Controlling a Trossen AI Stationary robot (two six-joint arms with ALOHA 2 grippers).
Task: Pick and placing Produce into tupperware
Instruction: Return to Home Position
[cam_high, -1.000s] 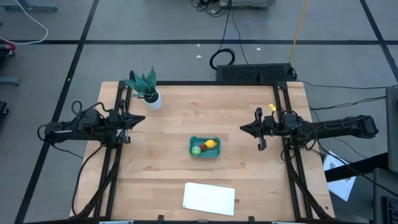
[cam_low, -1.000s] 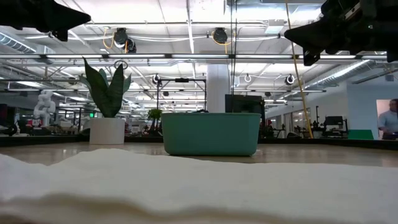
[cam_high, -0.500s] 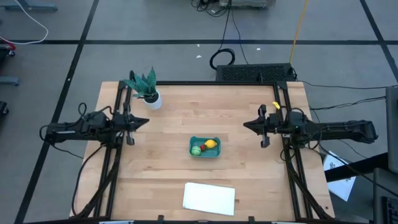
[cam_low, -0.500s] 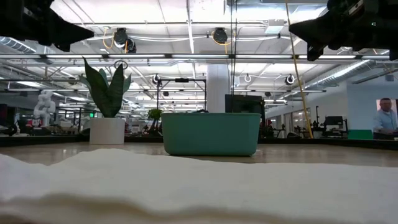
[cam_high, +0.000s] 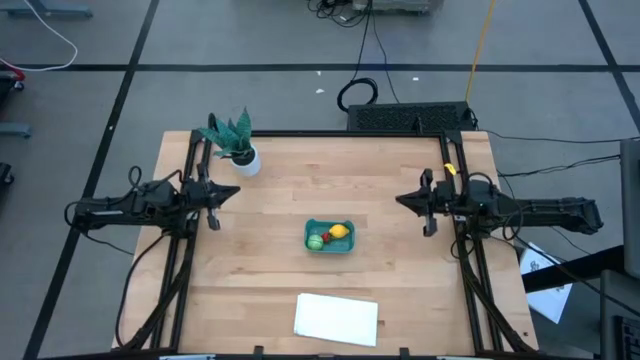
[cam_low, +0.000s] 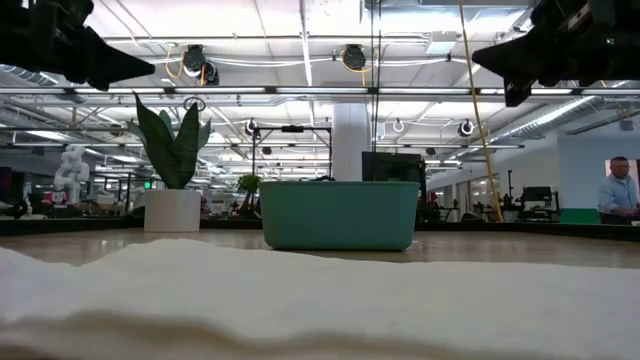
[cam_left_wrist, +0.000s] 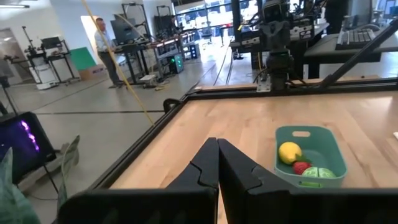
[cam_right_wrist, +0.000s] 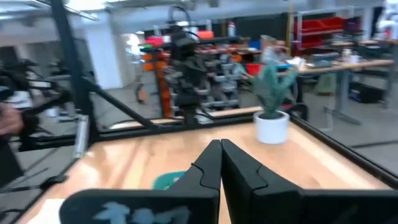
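Note:
The teal tupperware sits at the middle of the wooden table; it also shows in the left wrist view and the low view. Inside lie the light-green piece, the red piece and the yellow piece. My left gripper hangs shut above the table's left side, pointing level toward the middle, well clear of the container. My right gripper hangs shut above the right side, likewise apart from it.
A potted plant stands at the far left of the table. A flat white sheet lies near the front edge. Black frame rails run along the table's left and right sides. People stand in the room beyond.
My right gripper has drawn back toward the table's right edge, staying shut. My left gripper has moved a little toward the table's middle and sunk slightly, also shut. The tupperware and produce have not moved.

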